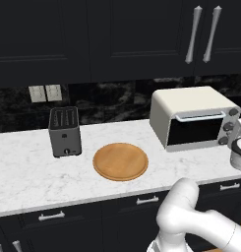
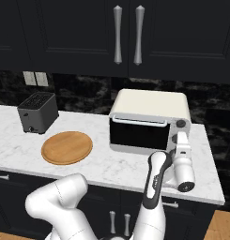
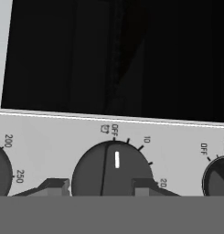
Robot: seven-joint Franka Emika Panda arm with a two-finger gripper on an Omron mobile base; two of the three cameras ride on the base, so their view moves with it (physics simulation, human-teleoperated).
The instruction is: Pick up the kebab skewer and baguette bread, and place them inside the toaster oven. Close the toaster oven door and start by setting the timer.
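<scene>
Dark grey finger tips of the gripper [image 3: 100, 185] are sitting on either side of one round knob [image 3: 112, 168] on the toaster oven [image 2: 149, 120], narrowed around it; whether the pads are actually touching the knob I cannot tell. The knob's white pointer is pointing at OFF, with 10 and 20 printed along its dial. Two more knobs are peeking in, one at each edge of the hand view. In the right base view, the white hand is reaching toward the oven's control side. The toaster oven door [image 2: 140, 132] is standing shut, its one silver bar handle [image 2: 139, 121] running along the top. One round wooden board [image 1: 120, 161] is lying bare on the marble counter [image 1: 23, 172], and one black slot toaster [image 1: 65, 131] is standing beyond it. Two long silver handles are hanging on the dark cabinets above.
</scene>
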